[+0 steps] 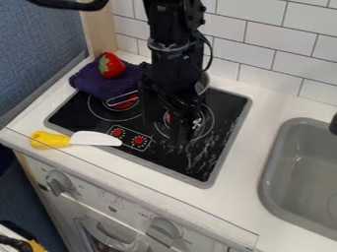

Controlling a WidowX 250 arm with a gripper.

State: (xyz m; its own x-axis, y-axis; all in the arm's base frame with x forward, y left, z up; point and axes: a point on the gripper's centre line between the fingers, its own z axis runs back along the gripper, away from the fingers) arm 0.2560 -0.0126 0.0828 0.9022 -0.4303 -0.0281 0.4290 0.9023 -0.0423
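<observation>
Against white tiles (263, 29), on the black stove (227, 108) set into the table (245, 162), see the claw (181, 125) over the right burner (168, 118), close to what looks like a silvery pot (203, 83) partly hidden behind the arm; cannot tell whether spread, pressed together or pinching anything. For good work here, probably best to go slowly, square up to the pot's rim before any contact, and keep well clear of the strawberry (113, 68) on the purple cloth (121, 88) and the knife (95, 139) at the stove's front left.
</observation>
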